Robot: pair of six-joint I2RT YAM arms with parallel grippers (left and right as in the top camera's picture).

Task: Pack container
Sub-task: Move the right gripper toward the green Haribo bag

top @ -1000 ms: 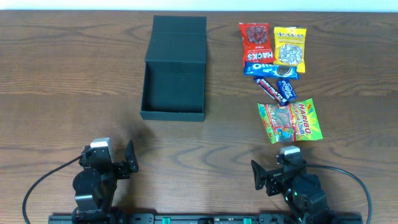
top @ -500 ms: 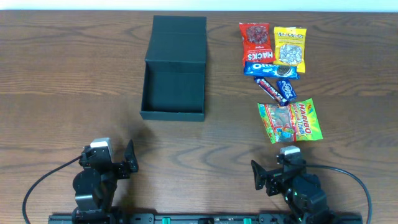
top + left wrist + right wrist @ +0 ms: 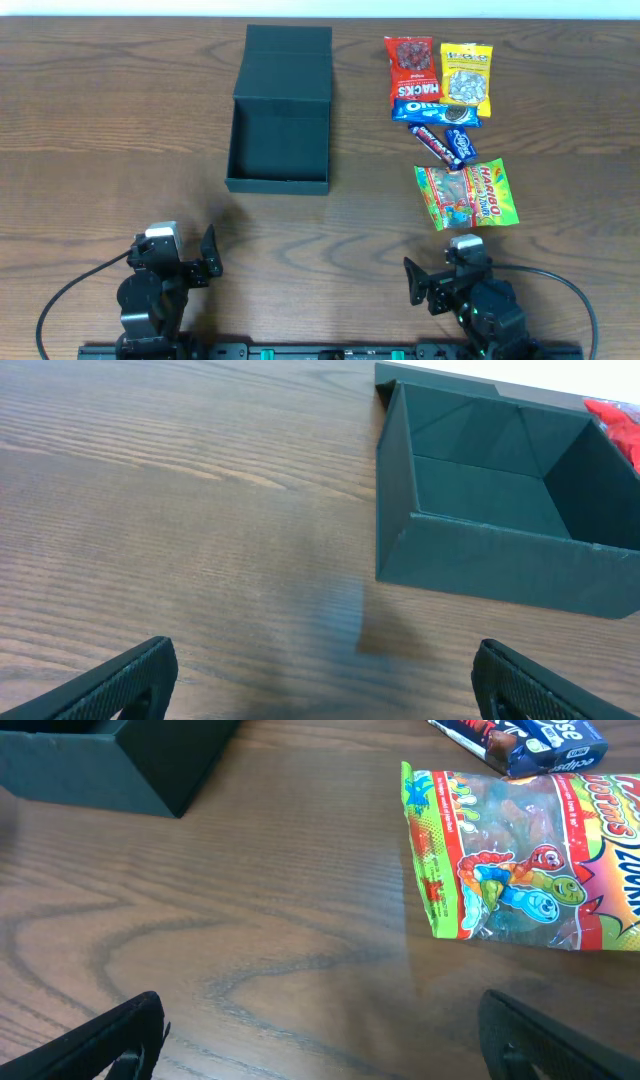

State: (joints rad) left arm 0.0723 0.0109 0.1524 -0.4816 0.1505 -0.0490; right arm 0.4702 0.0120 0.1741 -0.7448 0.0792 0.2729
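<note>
One container (image 3: 279,140), dark teal, at 11 o'clock from the centre of the table (image 3: 100,120). Long axis on the 12–6 line. Lid flap thrown open and lying flat at the 12 o'clock end, hinge there; open tray toward 6 o'clock, mouth facing up. Seen again in the left wrist view at 1 o'clock, near corner forward.

Six snacks counted, all on the table at 1 to 3 o'clock, well apart from the container: one red Hacks packet (image 3: 411,68), one yellow packet (image 3: 467,75) just beside it at 3 o'clock, one blue Oreo pack (image 3: 435,110) touching both at their 6 o'clock edges, two small dark bars (image 3: 432,140) (image 3: 460,145) side by side below that, one Haribo bag (image 3: 467,194) at the 6 o'clock end of the row.

Two arms, folded low at the 6 o'clock table edge: left at 7 o'clock, right at 5 o'clock. Left gripper (image 3: 325,680) spread wide, nothing between the fingertips, aimed at the container's near wall. Right gripper (image 3: 325,1030) likewise released, fingers far apart, Haribo bag ahead at 1 o'clock, not touching it.
</note>
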